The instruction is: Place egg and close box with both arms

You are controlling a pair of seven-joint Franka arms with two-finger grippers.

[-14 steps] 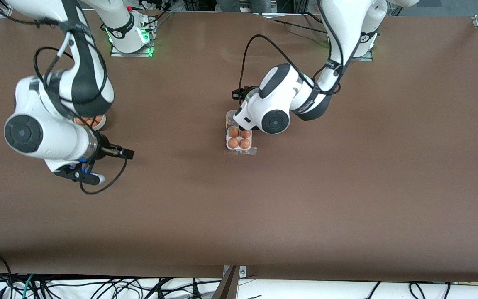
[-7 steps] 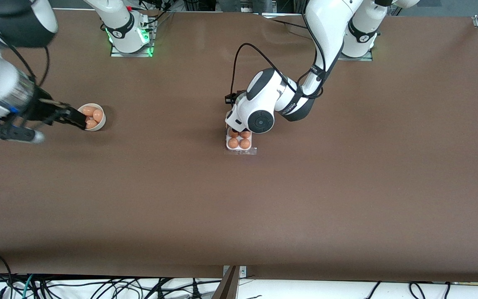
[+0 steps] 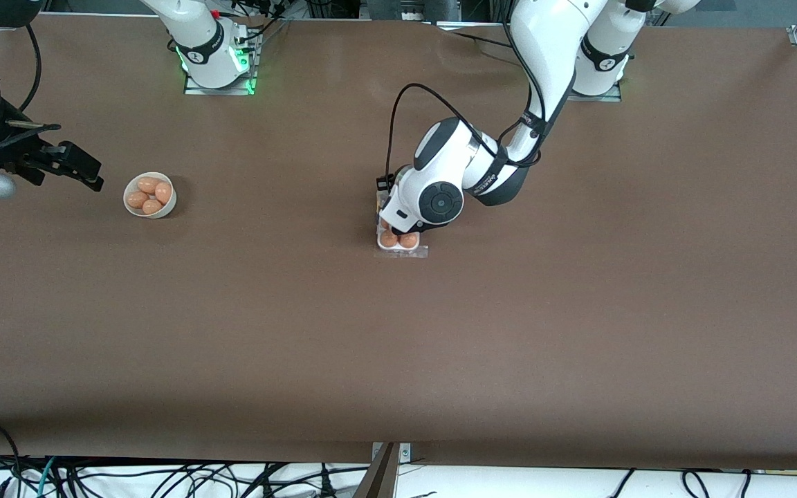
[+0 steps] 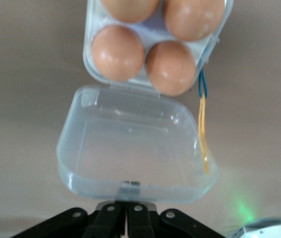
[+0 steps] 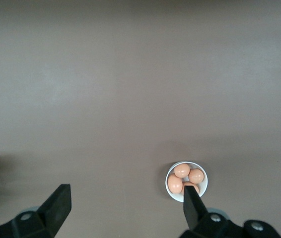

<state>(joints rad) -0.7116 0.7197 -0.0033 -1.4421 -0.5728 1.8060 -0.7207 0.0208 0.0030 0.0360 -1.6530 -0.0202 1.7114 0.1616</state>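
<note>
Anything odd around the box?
One thing: a thin yellow-and-blue string lies on the table beside the box, along the edge of its open clear lid. All four cells hold eggs; nothing looks spilled or damaged.

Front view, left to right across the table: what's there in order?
Right pincer → bowl of eggs → box with the left arm's wrist over it.

Brown table, white ware, tan eggs

The box [image 4: 150,37] has a white tray, a clear lid [image 4: 135,146] and tan-orange eggs [image 4: 118,53]; a yellow-and-blue cord [image 4: 202,124] runs alongside. The bowl [image 3: 150,196] is white, the table [image 3: 398,346] plain brown.
</note>
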